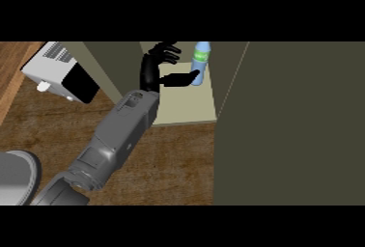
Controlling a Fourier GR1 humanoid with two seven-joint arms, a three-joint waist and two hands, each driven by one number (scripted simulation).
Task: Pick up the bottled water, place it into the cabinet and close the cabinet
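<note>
Counter [171, 159]: foreground, running to the cabinet [187, 108] at centre rear. Cabinet: open, its door [299, 120] swung out and filling the right side. Bottle [200, 62]: upright inside the cabinet, on its floor, toward the back right. Left hand [151, 67]: inside the cabinet, just left of the bottle, fingers relaxed, thumb reaching to the bottle's side. Forearm [121, 135]: over the counter, entering from lower left. Microwave [64, 72]: left of the cabinet. Round dish [14, 176]: lower left edge.

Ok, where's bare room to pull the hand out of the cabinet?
The shelf is bare in front of the bottle, as is the wooden counter below it. Crowded at the back, where the left hand sits beside the bottle.
</note>
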